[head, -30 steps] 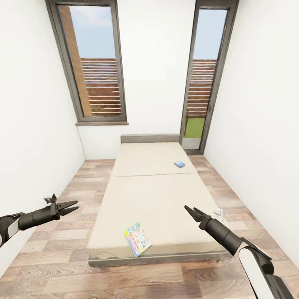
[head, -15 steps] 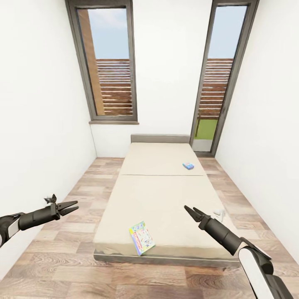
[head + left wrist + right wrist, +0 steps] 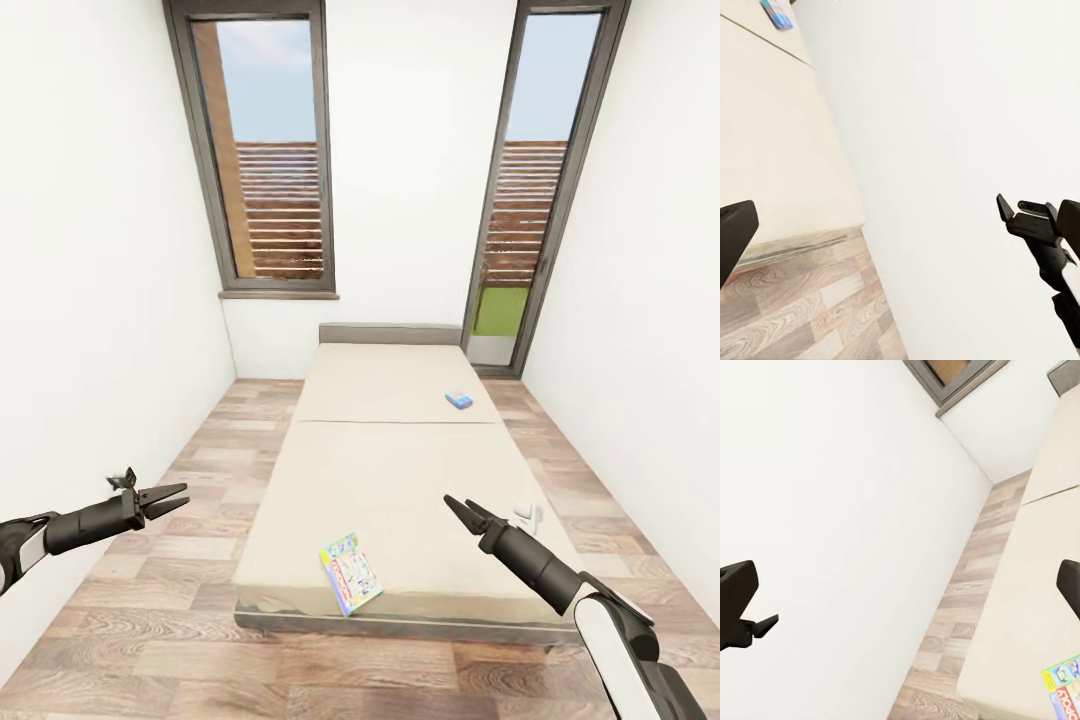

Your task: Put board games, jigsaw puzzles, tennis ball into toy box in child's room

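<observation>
A colourful board game [image 3: 350, 573] lies flat near the front edge of the beige bed [image 3: 400, 470]; it also shows in the right wrist view as the board game [image 3: 1063, 691]. A small blue board game [image 3: 459, 399] lies farther back on the bed's right side, seen again in the left wrist view as the blue game [image 3: 778, 13]. My left gripper [image 3: 170, 497] hangs open over the floor left of the bed. My right gripper [image 3: 460, 510] is open above the bed's front right part, empty. The table, toy box, puzzles and ball are out of view.
White walls close in on both sides. A tall window [image 3: 268, 150] and a glass door [image 3: 530, 190] stand behind the bed. Wood floor [image 3: 190, 470] runs along the bed's left side and a narrower strip on its right.
The whole picture has shifted, so the camera has moved: the bed now sits farther right and a little lower. Both arms hold the same pose, both grippers still open.
</observation>
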